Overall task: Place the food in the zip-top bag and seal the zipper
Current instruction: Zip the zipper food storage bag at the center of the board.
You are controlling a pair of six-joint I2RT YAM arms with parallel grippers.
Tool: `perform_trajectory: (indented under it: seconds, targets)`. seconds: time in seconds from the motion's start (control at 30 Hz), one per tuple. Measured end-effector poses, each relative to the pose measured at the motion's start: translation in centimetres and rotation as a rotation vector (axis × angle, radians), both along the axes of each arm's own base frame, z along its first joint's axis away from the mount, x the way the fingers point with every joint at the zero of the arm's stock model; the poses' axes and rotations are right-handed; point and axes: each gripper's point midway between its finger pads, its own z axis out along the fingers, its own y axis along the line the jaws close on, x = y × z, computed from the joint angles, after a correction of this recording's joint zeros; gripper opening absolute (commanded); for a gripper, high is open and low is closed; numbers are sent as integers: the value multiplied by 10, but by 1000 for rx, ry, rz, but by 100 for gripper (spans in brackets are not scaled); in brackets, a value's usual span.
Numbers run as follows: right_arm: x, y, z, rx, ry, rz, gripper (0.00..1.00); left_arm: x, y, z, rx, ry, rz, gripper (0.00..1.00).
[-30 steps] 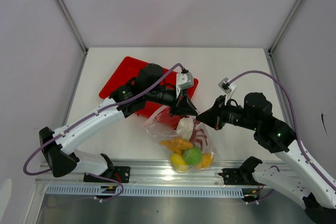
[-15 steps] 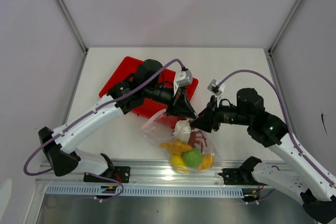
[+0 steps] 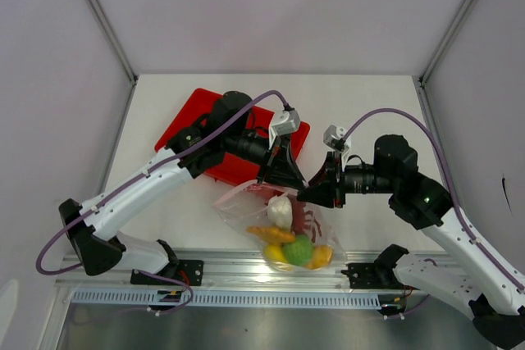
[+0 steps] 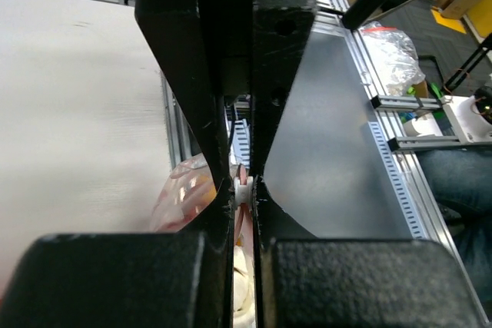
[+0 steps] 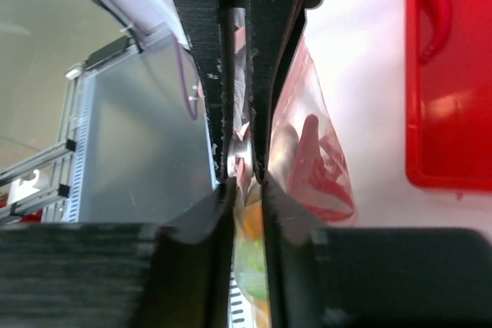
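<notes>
The clear zip-top bag (image 3: 244, 201) hangs between both grippers near the table's front edge. Inside it are a white garlic bulb (image 3: 280, 211), an orange ruffled piece (image 3: 271, 234), a green round fruit (image 3: 299, 247) and yellow fruits (image 3: 276, 256). My left gripper (image 3: 292, 179) is shut on the pinkish-red zipper (image 4: 241, 177), with a small white piece pinched between its tips. My right gripper (image 3: 306, 194) comes in from the right, close beside it, and is closing on the same zipper (image 5: 246, 176). In the right wrist view a red chilli (image 5: 437, 13) lies on the red tray.
The red tray (image 3: 190, 117) sits behind the left arm, partly hidden by it. The metal rail (image 3: 246, 272) of the arm bases runs just in front of the bag. White walls close off the table's back and sides.
My right gripper let go, slid left toward the left gripper and is closing on the bag's mouth again. The bag shifted slightly left. The left gripper kept its hold.
</notes>
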Motion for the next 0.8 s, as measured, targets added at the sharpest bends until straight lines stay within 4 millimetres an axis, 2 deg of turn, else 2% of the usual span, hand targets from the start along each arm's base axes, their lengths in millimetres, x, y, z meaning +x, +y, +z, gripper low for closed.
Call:
perform_trajectory:
  seconds: [0.03,0.07,0.13,0.5,0.8]
  targets:
    - [-2,1,2,8,-3,15,13,-1,0,1,0,6,-6,1]
    - [-3,2,3,15,-4,28,4,-3,1,2,-2,11,-15,1]
    - [-5,4,3,28,-3,46,0,-7,3,4,-4,19,-24,1]
    - [-11,12,7,99,22,107,0,-11,10,7,15,44,-25,1]
    - [5,4,12,158,26,-73,0,2,10,6,44,1,53,1]
